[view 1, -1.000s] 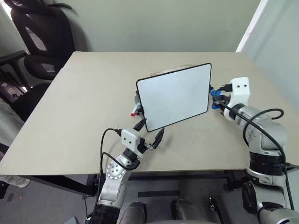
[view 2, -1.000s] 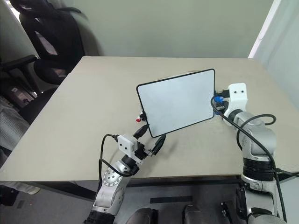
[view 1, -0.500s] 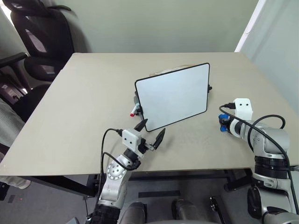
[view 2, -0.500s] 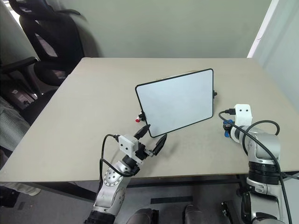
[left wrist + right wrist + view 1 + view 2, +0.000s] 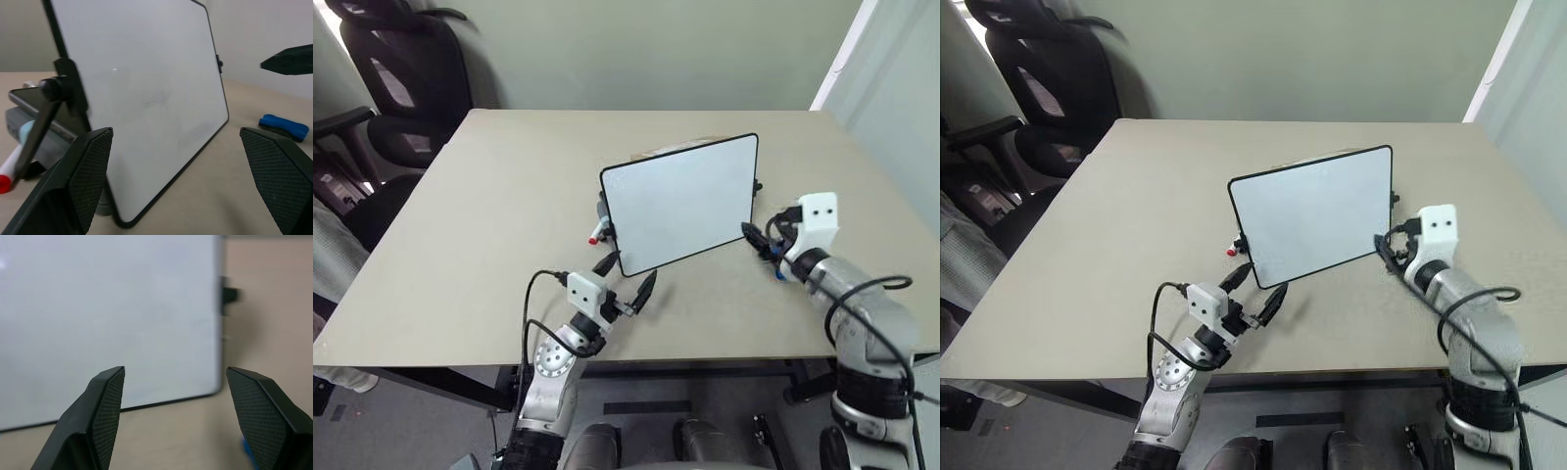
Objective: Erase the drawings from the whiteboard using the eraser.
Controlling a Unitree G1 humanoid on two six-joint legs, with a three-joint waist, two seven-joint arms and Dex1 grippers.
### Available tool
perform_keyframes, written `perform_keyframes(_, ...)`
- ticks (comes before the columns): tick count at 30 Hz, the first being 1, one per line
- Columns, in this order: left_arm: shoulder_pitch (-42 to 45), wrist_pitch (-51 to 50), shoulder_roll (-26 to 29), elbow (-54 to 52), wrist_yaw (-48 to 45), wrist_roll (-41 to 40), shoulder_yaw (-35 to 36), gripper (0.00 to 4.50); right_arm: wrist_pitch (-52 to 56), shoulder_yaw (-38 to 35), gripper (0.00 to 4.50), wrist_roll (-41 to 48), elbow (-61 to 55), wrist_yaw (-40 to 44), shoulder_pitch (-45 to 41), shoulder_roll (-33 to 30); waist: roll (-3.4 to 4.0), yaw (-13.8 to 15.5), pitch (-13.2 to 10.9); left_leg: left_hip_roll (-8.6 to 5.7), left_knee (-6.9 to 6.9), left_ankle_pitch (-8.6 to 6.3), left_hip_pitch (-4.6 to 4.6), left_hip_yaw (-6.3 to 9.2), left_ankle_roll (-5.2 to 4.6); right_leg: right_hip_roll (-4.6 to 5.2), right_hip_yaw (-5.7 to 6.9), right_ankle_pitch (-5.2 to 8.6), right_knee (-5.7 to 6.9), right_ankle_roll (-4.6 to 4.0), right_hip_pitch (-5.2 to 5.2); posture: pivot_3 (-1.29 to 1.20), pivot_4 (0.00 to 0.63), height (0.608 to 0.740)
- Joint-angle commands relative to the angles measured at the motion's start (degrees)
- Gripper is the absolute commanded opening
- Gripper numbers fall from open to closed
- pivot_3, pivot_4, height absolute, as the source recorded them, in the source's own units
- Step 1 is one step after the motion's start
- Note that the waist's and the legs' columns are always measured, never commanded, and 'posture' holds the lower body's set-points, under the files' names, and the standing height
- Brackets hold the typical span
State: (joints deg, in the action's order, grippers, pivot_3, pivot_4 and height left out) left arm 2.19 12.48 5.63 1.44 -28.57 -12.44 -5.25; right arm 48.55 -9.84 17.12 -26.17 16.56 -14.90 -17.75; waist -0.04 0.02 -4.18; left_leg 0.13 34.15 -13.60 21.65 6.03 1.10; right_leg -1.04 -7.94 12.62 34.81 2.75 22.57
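Whiteboard (image 5: 677, 203) stands propped upright and tilted back on the tan table (image 5: 470, 225), about mid-table, face toward the robot. Face reads blank white, with only faint grey smudges in the left wrist view; no red drawing can be made out on it.

Right gripper (image 5: 756, 238) sits just right of the board's near right corner, fingers part open, nothing between them, touching nothing visible. In the right wrist view both fingers (image 5: 105, 404) frame the board's right edge and bare table, with a gap between.

Eraser (image 5: 283, 127), the blue block, lies flat on the table to the right of the board, near side, just beside and under the right gripper; in the head views it shows as a bit of blue by the right wrist (image 5: 781, 273). Not gripped.

Left gripper (image 5: 626, 280) hovers near the board's near left corner, fingers spread wide, empty, board bottom edge just beyond them, not touching.

Red-tipped marker (image 5: 597, 233) lies on the table at the board's left side, by the black stand hinge (image 5: 58, 95).
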Motion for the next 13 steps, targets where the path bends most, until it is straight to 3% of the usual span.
perform_keyframes(1, 0.75, 0.31, 0.11, -1.32, -0.13, -1.04, 0.62, 4.5, -5.57, 2.62, 3.49, -1.05, -1.95, 0.61, -0.2, -0.2, 0.01, -0.04, 0.0, -0.03, 0.0, -0.01, 0.01, 0.0, 0.02, 0.03, -0.01, 0.02, -0.01, 0.02, 0.0, 0.0, 0.15, 0.74)
perform_keyframes(13, 1.27, 0.46, -0.13, -0.05, 1.28, -1.15, 2.48, 4.5, -8.75, 4.19, 3.49, -2.11, 1.36, -0.83, -1.64, -0.04, -0.05, -0.03, -0.03, -0.06, 0.01, -0.02, 0.03, 0.03, 0.04, 0.07, 0.01, 0.03, 0.04, 0.04, 0.01, 0.0, 0.15, 0.74)
